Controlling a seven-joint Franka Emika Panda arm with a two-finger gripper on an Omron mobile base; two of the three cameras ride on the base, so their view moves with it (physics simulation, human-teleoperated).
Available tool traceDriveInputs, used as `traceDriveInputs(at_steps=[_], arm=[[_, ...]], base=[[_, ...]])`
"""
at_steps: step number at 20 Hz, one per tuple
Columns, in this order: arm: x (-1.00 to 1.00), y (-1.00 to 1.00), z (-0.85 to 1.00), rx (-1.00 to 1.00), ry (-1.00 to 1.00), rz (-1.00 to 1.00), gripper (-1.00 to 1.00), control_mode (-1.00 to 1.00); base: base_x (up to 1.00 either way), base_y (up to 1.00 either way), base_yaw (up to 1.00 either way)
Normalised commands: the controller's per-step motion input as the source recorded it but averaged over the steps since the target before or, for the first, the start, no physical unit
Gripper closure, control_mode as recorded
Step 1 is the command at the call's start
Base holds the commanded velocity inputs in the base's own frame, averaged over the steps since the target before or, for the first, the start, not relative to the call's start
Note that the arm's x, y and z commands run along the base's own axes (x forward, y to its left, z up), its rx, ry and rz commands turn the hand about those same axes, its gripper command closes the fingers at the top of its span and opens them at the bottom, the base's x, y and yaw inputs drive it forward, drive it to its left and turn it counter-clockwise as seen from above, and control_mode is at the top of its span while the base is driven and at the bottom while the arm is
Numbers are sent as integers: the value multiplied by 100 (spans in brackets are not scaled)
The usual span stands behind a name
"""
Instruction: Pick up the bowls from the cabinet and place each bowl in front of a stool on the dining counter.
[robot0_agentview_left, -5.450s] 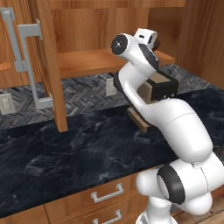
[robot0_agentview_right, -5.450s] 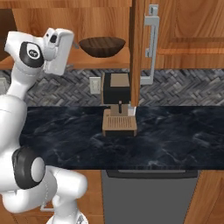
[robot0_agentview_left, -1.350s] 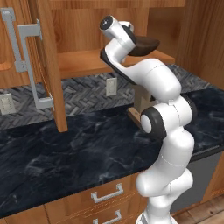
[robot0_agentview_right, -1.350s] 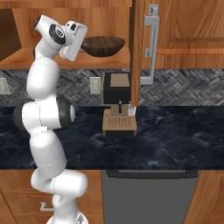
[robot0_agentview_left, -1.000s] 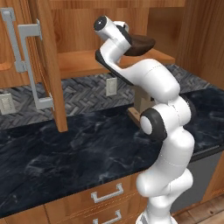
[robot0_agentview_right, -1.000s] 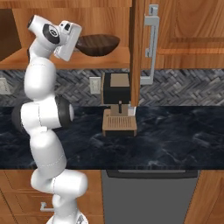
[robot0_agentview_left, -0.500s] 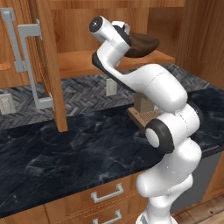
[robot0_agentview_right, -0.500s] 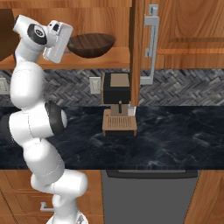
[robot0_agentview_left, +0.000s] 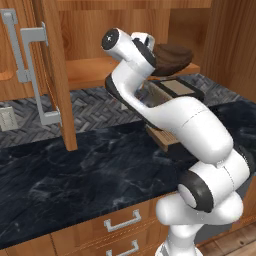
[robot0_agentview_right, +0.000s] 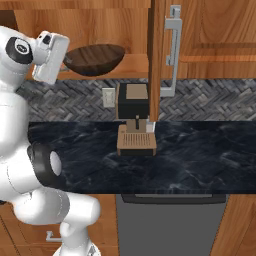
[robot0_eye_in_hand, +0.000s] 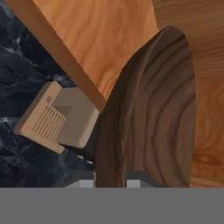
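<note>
Reddish-brown wall cabinet (robot0_agentview_right: 100, 25) open above a black marble counter (robot0_agentview_right: 200, 155) veined in pale grey, herringbone tile behind. Held in the air, in front of the wooden shelf (robot0_agentview_left: 90, 75), a dark brown wood-grained bowl (robot0_agentview_right: 94, 59): round, shallow, broad curving grain lines across its wall, rim darker than the body. Seen from the hand camera as a tall dark oval (robot0_eye_in_hand: 148, 113) against the orange wood of the shelf. End effector (robot0_eye_in_hand: 110, 178) raised to shelf height at the bowl's left edge, two small fingertips (robot0_eye_in_hand: 83, 179) nearly pressed together with the bowl's rim passing between them, pinching that rim. Bowl tipped slightly in the left base view (robot0_agentview_left: 172, 57), just beyond the white wrist. Open cabinet door (robot0_agentview_left: 55, 75) with long grey bar handle (robot0_agentview_left: 37, 75) standing left of the arm. Below the shelf, on the counter, a small dark coffee machine (robot0_agentview_right: 134, 117) with a tan slatted tray.
</note>
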Motion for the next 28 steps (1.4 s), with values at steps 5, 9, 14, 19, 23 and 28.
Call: traceDriveInputs(at_steps=[5, 9, 14, 19, 23, 28], arm=[[-100, -4, -19, 0, 1, 0, 100, -100], [-100, -2, -15, 0, 0, 0, 100, -100], [-89, -7, -21, 1, 3, 0, 100, -100], [-75, -3, -26, 5, 4, 0, 100, -100], [-69, 0, -28, 14, 3, 0, 100, -100], [-62, 0, -31, 11, 0, 0, 100, -100]], base=[[0, 0, 0], [0, 0, 0], [0, 0, 0], [0, 0, 0], [0, 0, 0], [0, 0, 0]])
